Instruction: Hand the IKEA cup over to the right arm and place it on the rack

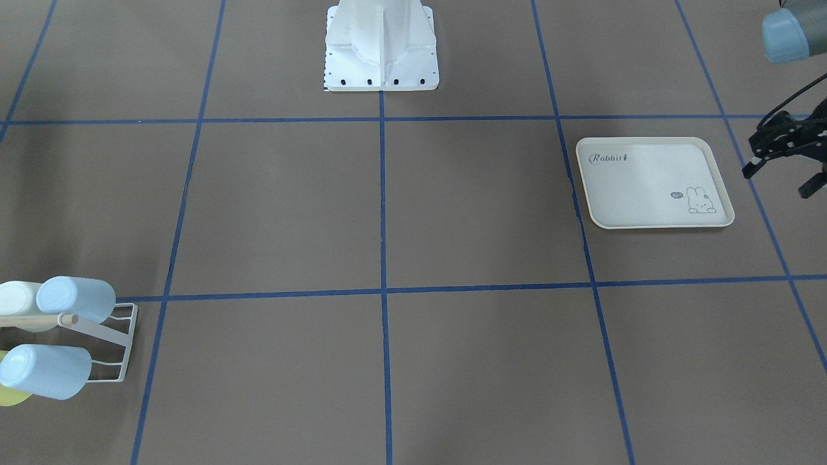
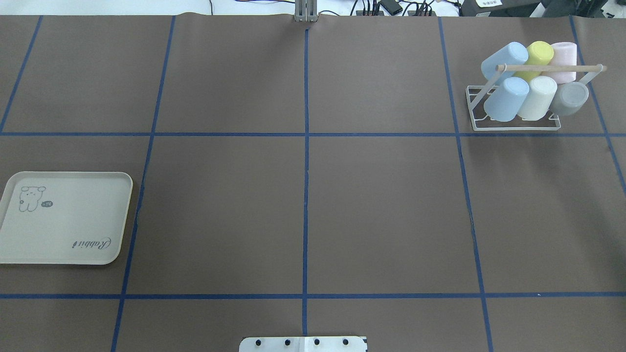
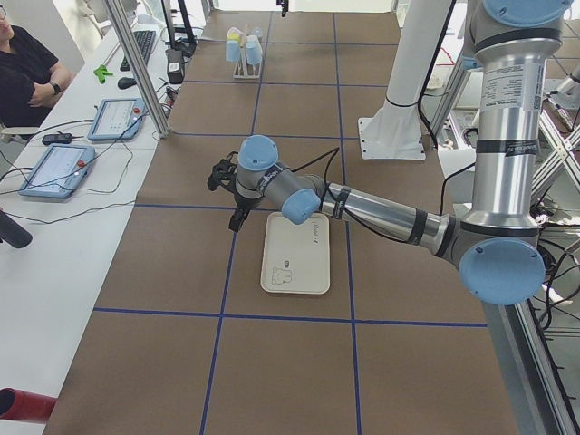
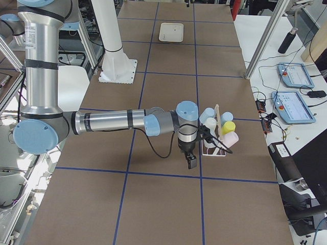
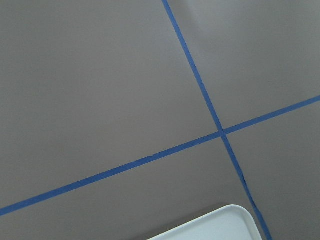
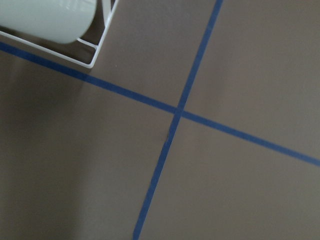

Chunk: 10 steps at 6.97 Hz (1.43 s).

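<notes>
The white wire rack [image 2: 513, 128] with its wooden dowel [image 2: 547, 68] stands at the table's far right. It also shows at the lower left of the front view as the rack [image 1: 126, 349]. Several cups lie tilted on it, among them a blue cup [image 2: 506, 100], a cream cup [image 2: 538, 98] and a grey cup [image 2: 570, 98]. My left gripper [image 1: 778, 181] hovers beside the tray, open and empty. My right gripper [image 4: 190, 161] hangs low just beside the rack [image 4: 214, 148], open. A corner of the rack [image 6: 95, 55] and the grey cup fill the right wrist view's top left.
A cream rabbit-printed tray [image 2: 68, 220] with nothing on it lies at the table's left edge. The robot's white base [image 1: 381, 45] stands at the middle of its side. Blue tape lines grid the brown table. A seated person [image 3: 27, 72] and tablets are off the table.
</notes>
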### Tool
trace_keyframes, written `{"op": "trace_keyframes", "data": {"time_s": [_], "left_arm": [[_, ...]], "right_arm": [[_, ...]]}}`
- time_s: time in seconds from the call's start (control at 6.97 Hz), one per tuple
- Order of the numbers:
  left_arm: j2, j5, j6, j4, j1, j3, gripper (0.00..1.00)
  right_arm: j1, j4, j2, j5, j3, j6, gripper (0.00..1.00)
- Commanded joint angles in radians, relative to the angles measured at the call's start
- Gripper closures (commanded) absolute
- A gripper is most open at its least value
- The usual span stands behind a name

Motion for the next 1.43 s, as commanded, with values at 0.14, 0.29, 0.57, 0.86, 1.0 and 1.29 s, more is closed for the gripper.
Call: {"op": "trace_keyframes", "data": {"time_s": [0.14,0.29,0.57,0.86,1.0,1.29], "left_arm": [[0.008,0.116,0.283,0.222,-0.130,0.046,0.00],[0.061,0.105,0.326,0.222,-0.173,0.059,0.00],[0.152,0.106,0.320,0.207,-0.236,0.063,0.00],[0.160,0.094,0.325,0.183,-0.249,0.048,0.00],[0.161,0.020,0.328,0.158,-0.252,0.048,0.00],[0.161,0.004,0.325,0.129,-0.253,0.053,0.00]], "right_arm": [[0.112,-0.147,-0.090,0.124,-0.006,0.029,0.01],[0.120,-0.143,-0.109,0.128,-0.006,0.085,0.01],[0.120,-0.123,-0.131,0.124,0.014,0.172,0.00],[0.120,-0.056,-0.123,0.118,0.040,0.169,0.00],[0.123,-0.057,-0.128,0.116,0.081,0.164,0.00],[0.123,-0.066,-0.123,0.119,0.137,0.155,0.00]]}}
